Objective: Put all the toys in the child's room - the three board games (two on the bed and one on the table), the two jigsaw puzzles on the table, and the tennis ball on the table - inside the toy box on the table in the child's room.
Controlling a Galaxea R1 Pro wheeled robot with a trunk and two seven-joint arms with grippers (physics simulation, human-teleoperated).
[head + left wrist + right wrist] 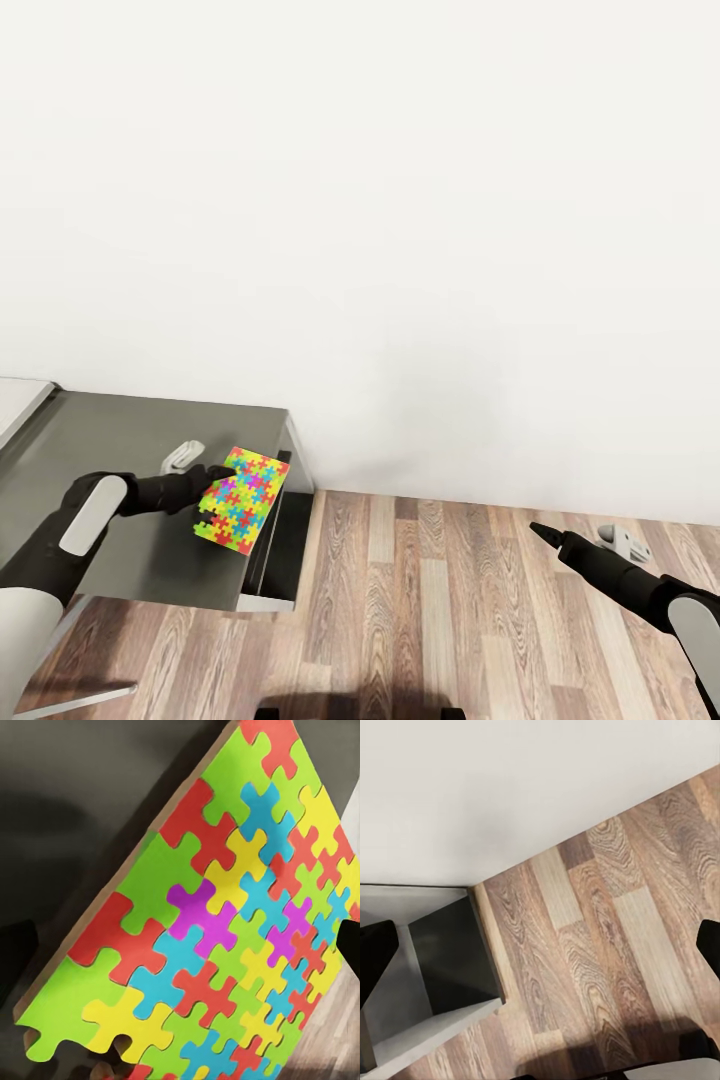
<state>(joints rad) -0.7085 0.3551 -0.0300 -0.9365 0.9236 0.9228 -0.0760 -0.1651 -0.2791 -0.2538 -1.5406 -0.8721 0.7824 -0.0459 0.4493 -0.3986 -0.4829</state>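
Our left gripper (pixel 212 497) jaws are open over the jigsaw puzzle (pixel 242 499) at the bench (pixel 120 430)'s right edge; right gripper (pixel 540 530) jaws are open and empty.

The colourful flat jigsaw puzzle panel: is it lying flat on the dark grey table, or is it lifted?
Lying flat. The colourful jigsaw puzzle panel lies under the left gripper on the dark grey table.

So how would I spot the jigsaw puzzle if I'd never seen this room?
Find the dark grey table against the white wall, at the head view's left. Near its right edge, the left end effector is open above a flat panel, the jigsaw puzzle. Its bright interlocking pieces are the only vivid colours among greys and wood.
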